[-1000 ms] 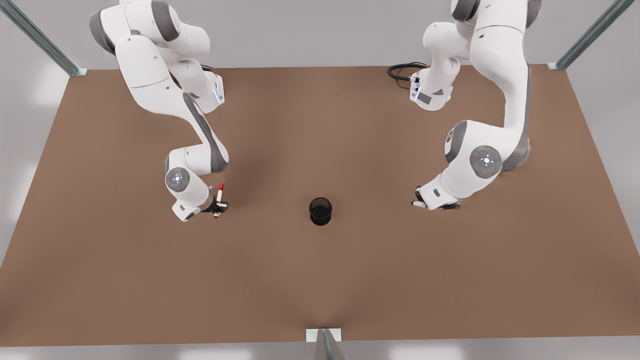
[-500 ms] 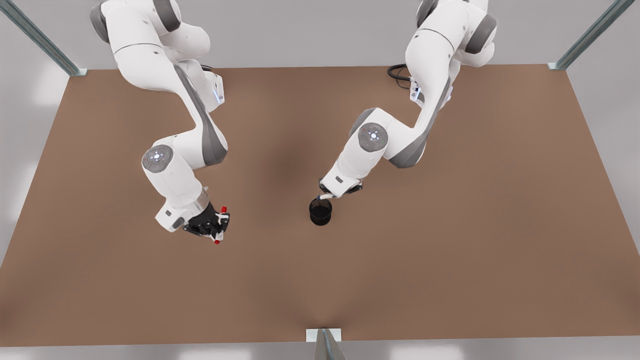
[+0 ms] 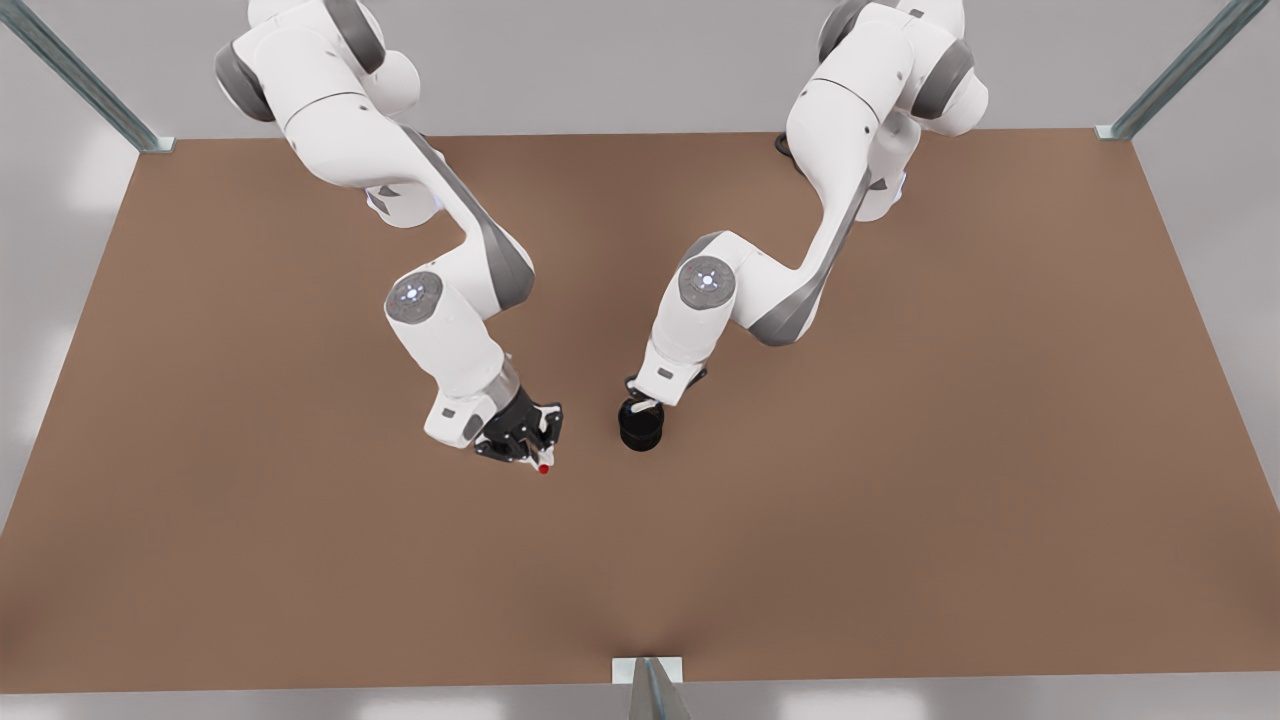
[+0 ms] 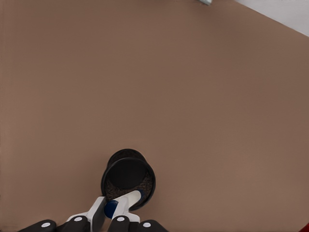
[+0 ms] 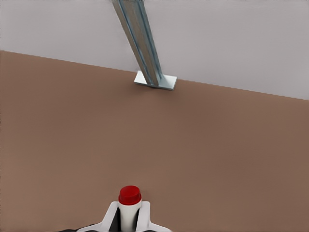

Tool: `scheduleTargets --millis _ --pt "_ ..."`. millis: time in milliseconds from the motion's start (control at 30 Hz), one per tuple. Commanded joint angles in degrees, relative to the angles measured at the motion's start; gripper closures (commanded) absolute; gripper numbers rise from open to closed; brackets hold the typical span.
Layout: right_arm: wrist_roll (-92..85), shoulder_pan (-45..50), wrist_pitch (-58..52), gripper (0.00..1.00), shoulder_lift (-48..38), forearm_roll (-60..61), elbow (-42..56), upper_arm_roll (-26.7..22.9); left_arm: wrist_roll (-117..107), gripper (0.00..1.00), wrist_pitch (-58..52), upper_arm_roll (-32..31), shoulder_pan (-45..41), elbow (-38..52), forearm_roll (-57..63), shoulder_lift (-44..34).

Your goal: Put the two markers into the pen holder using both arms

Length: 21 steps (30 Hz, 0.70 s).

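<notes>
Left gripper (image 3: 645, 403) poised directly over the pen holder (image 3: 640, 430), on the arm at the front view's right, fingers clamped on the blue-capped marker (image 4: 120, 204). In the left wrist view, white fingertips (image 4: 98, 210) pressed against either side of that marker's white barrel, dark blue end showing between them, barrel end overlapping the black rim of the pen holder (image 4: 128, 177) (whether inside the cup or merely above it, impossible to tell). Pen holder standing upright on the brown table (image 3: 900, 500), near the table's middle, dark mesh interior visible from above. Right gripper (image 3: 535, 440) on the arm at the front view's left, raised off the table just beside the pen holder, toward the front view's left of it and apart from it. Clamped on the red-capped marker (image 3: 544, 468), only a small red end visible below the black gripper body in the front view. In the right wrist view, same marker (image 5: 130, 203) pinched between two white fingertips (image 5: 112, 216), red end pointing away from the camera, white barrel beneath it. Beyond, bare brown table (image 5: 217, 154) running to a metal frame post (image 5: 145, 48) with its base plate at the table's edge, grey wall behind.
</notes>
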Motion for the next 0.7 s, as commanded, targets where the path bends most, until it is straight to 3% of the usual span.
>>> scheduleTargets --millis 0,167,200,233,400,533,600,667 --pt "5.04 0.09 2.51 0.76 0.59 -0.71 0.44 0.11 -12.02 0.79 -2.87 0.06 0.42 0.03 0.41 -0.18" --pt "5.04 0.80 4.01 0.76 1.29 -0.53 0.96 0.20 -11.93 0.79 -3.22 0.06 -0.01 -0.32 1.64 0.09" --pt "5.04 0.88 4.09 0.76 1.29 -0.53 0.96 0.20 -11.75 0.59 -3.22 0.06 0.07 -0.32 1.64 0.17" --pt "4.95 0.89 5.41 0.76 1.38 -0.53 0.96 0.20 -11.75 0.01 -3.22 0.06 0.07 -0.32 2.16 0.17" --pt "5.04 2.38 7.78 0.76 1.55 -0.62 1.05 0.20 -13.42 0.00 -3.65 0.05 -0.19 0.03 2.78 -0.27" --pt "4.86 3.61 20.08 0.76 1.12 -0.62 0.88 2.04 31.02 0.00 -28.51 -0.12 20.36 0.30 -0.47 -7.99" --pt "4.86 3.78 26.05 0.76 1.29 -0.62 0.70 4.33 43.07 0.00 -35.38 -0.12 27.83 0.47 -0.21 -10.72" --pt "4.86 6.68 35.63 0.76 1.03 -0.71 -0.44 4.50 46.77 0.00 -37.85 0.41 29.60 0.65 0.23 -16.25"
